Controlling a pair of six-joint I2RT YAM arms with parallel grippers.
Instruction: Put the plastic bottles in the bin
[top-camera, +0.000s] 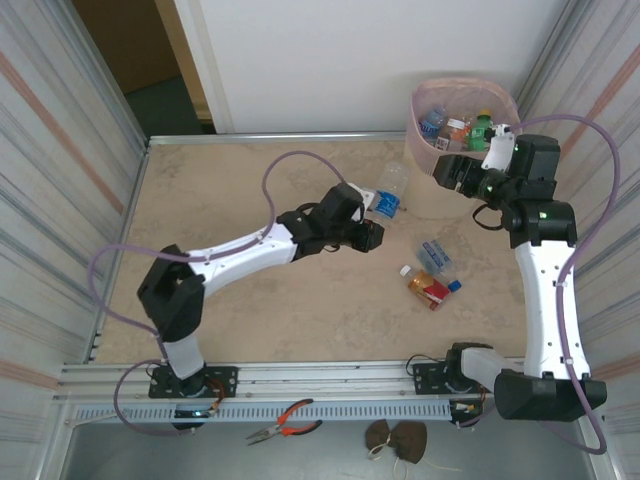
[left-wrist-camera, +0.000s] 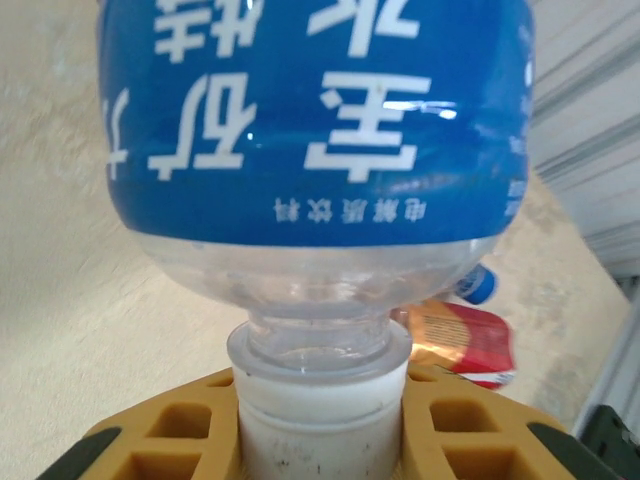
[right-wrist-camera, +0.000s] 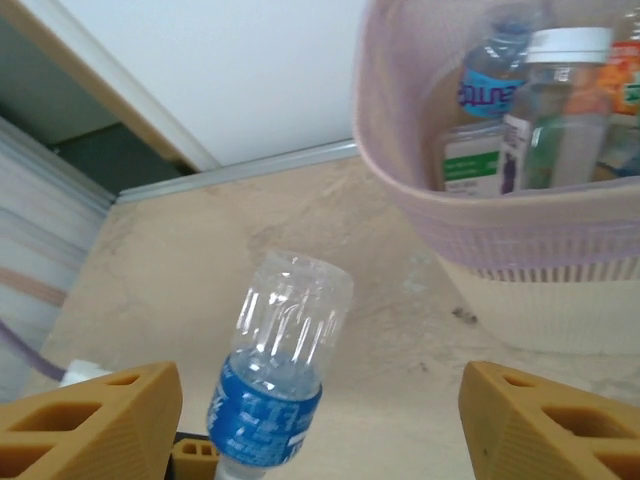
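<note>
My left gripper (top-camera: 375, 228) is shut on the white cap of a clear plastic bottle (top-camera: 392, 190) with a blue label, holding it off the table at mid-table. In the left wrist view that bottle (left-wrist-camera: 320, 120) rises from between the yellow fingers (left-wrist-camera: 470, 440). My right gripper (top-camera: 452, 172) hangs open beside the pink bin (top-camera: 418, 135), nothing between its fingers (right-wrist-camera: 90, 425); the held bottle (right-wrist-camera: 285, 360) lies beyond them. Several bottles (right-wrist-camera: 555, 110) stand inside the bin (right-wrist-camera: 480, 230). A blue-labelled bottle (top-camera: 435, 255) and an orange-red one (top-camera: 428, 288) lie on the table.
The bin stands at the back right corner, against the ribbed right wall. Metal rails edge the table at the back and left. Pliers (top-camera: 285, 420) and a brown object (top-camera: 395, 440) lie below the front rail, off the table.
</note>
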